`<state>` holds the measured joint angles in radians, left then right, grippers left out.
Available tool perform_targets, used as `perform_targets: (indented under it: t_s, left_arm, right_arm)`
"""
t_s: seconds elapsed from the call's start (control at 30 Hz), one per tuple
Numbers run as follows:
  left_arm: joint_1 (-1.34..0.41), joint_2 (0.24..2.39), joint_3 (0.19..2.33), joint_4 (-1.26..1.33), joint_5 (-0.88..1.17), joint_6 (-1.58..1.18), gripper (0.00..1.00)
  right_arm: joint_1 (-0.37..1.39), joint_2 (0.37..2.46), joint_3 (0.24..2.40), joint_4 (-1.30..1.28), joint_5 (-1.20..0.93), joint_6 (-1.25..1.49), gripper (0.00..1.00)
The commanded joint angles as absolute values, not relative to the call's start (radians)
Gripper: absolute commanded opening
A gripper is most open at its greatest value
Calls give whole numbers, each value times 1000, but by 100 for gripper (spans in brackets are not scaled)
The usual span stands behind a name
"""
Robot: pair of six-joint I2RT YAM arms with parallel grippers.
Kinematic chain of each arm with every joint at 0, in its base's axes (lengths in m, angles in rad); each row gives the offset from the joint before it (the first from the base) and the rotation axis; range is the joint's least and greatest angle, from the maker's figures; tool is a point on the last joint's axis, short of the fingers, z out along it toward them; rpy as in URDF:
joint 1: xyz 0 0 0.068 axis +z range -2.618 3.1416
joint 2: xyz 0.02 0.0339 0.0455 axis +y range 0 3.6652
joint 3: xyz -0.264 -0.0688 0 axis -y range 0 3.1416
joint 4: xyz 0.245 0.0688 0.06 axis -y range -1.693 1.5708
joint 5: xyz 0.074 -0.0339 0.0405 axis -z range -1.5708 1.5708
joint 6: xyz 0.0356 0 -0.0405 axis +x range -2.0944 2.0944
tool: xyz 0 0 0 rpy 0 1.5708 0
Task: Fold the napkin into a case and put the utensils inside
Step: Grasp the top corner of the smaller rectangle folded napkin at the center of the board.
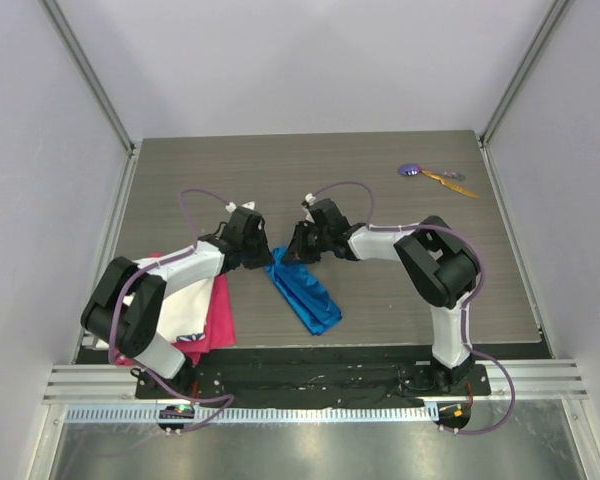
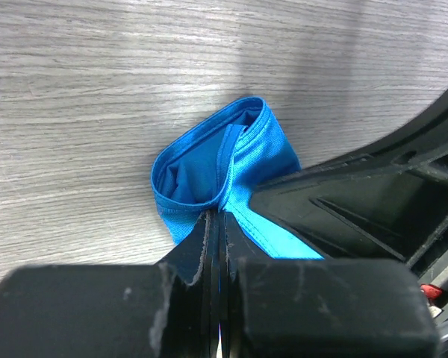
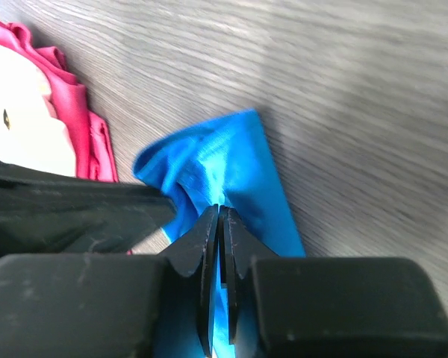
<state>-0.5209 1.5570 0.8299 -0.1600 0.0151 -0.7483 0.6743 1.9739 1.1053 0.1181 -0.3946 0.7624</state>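
Observation:
The blue napkin (image 1: 305,292) lies folded as a narrow strip in the middle of the table, running from upper left to lower right. Both grippers meet at its far end. My left gripper (image 1: 265,255) is shut on the napkin's edge (image 2: 231,160), where the end stands open like a pouch mouth. My right gripper (image 1: 295,252) is shut on the napkin's fabric (image 3: 224,168) from the other side. The two utensils lie at the far right of the table: one with a round purple head (image 1: 410,169) and an orange-yellow one (image 1: 452,183).
A pink cloth (image 1: 220,320) with a white cloth (image 1: 185,310) on it lies at the left under my left arm; the pink cloth also shows in the right wrist view (image 3: 67,97). Metal posts stand at the table's far corners.

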Motion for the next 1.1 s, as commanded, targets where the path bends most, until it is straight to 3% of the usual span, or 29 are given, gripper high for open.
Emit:
perform_targets:
  t_s: [0.0, 0.4, 0.8, 1.07]
  left_arm:
    - [-514, 1543, 865, -166, 41, -744, 0]
    - [-514, 1601, 908, -173, 23, -730, 0]
    - [-514, 1594, 896, -176, 40, -739, 0]
    - [-514, 1591, 882, -172, 51, -746, 0]
  right_arm:
    - [707, 2025, 1204, 140, -406, 761, 11]
    - [745, 2095, 1177, 244, -446, 841, 9]
    - [666, 1890, 1129, 60, -394, 736, 17]
    - [686, 1924, 1078, 116, -394, 758, 16]
